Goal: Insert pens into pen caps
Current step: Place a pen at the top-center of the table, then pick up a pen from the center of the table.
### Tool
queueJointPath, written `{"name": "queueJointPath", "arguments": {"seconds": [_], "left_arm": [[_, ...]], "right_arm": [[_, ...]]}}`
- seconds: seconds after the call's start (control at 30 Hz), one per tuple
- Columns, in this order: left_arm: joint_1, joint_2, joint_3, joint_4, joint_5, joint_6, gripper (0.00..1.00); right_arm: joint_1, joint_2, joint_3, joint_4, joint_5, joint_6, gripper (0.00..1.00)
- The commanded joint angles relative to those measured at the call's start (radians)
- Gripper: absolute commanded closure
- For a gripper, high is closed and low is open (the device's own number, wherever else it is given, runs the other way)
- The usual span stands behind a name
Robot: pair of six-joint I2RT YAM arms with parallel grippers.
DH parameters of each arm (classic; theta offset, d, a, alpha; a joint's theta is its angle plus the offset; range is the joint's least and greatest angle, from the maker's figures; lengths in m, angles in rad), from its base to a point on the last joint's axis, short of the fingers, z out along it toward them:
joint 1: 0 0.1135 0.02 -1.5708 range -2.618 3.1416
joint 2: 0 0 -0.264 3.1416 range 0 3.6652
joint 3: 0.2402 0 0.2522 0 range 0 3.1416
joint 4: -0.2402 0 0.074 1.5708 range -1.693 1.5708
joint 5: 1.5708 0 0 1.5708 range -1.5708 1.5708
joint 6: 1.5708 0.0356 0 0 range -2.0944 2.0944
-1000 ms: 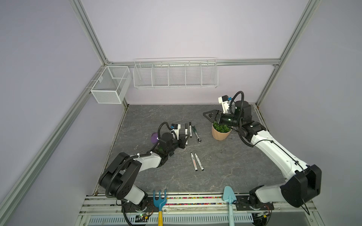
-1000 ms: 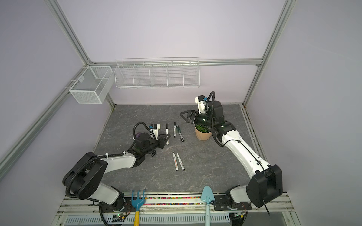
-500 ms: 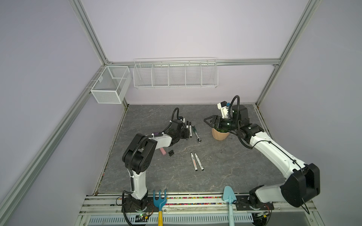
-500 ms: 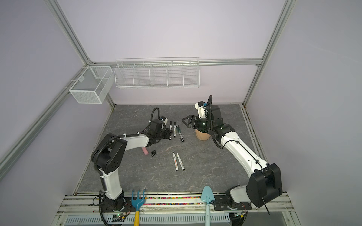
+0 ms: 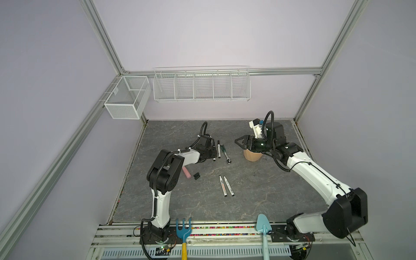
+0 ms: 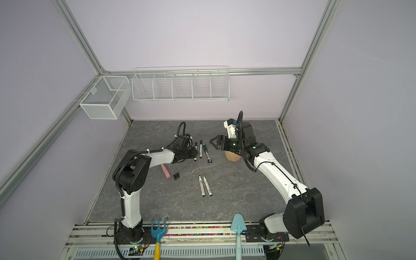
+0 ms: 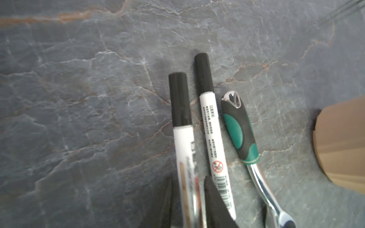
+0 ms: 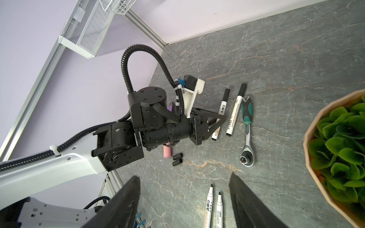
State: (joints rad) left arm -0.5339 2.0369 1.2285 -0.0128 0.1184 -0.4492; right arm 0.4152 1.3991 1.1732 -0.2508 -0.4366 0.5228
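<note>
Two capped pens [image 7: 209,126] lie side by side next to a wrench. My left gripper [image 7: 188,178] is low over them, its jaws slightly parted around the outer capped pen [image 7: 182,142], with a gap on one side. It shows in both top views [image 5: 213,153] [image 6: 194,154]. Two uncapped pens [image 5: 225,186] [image 6: 204,186] lie together mid-table. Two loose black pen caps [image 5: 196,176] [image 8: 177,159] rest beside a pink cylinder. My right gripper [image 5: 236,141] [image 8: 184,176] hangs open and empty in the air near the plant pot.
A green-handled ratchet wrench [image 5: 225,153] lies right of the capped pens. A tan plant pot [image 5: 252,155] stands under my right wrist. The pink cylinder [image 5: 186,172] lies by my left arm. A garden fork [image 5: 184,227] and trowel [image 5: 262,225] sit at the front rail.
My left arm's elbow has risen and its gripper has reached back to the capped pens, where its jaws have parted from shut. My right gripper has sunk slightly.
</note>
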Motion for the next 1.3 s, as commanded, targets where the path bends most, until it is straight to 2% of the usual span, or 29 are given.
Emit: {"name": "queueJointPath", "arguments": {"seconds": [0.0,0.27,0.4,0.53,0.63,0.77,0.9,1.03,1.27], "left_arm": [[0.0,0.031,0.019,-0.064,-0.009,-0.009,0.65],[0.001,-0.077,-0.001,-0.074,-0.001,0.01,0.57],[0.0,-0.194,-0.088,-0.072,-0.01,0.035,0.54],[-0.023,-0.308,-0.188,-0.119,-0.01,0.111,0.52],[-0.087,-0.377,-0.23,-0.211,0.008,0.243,0.47],[-0.243,-0.439,-0.245,-0.369,-0.027,0.421,0.36],[-0.34,-0.441,-0.241,-0.441,-0.081,0.413,0.3],[-0.395,-0.399,-0.22,-0.481,-0.212,0.381,0.25],[-0.432,-0.323,-0.211,-0.497,-0.247,0.354,0.22]], "right_arm": [[0.003,-0.007,-0.015,0.001,0.008,-0.018,0.27],[0.005,-0.018,-0.016,-0.024,0.01,-0.037,0.27],[0.018,-0.022,-0.026,-0.048,0.027,-0.056,0.27],[0.036,-0.022,-0.038,-0.058,0.039,-0.064,0.27],[0.061,-0.015,-0.037,-0.082,0.074,-0.09,0.27],[0.066,-0.019,-0.041,-0.083,0.101,-0.092,0.27],[0.066,-0.022,-0.037,-0.088,0.117,-0.102,0.27],[0.064,-0.028,-0.037,-0.102,0.114,-0.119,0.27],[0.061,-0.043,-0.041,-0.129,0.119,-0.145,0.27]]}}
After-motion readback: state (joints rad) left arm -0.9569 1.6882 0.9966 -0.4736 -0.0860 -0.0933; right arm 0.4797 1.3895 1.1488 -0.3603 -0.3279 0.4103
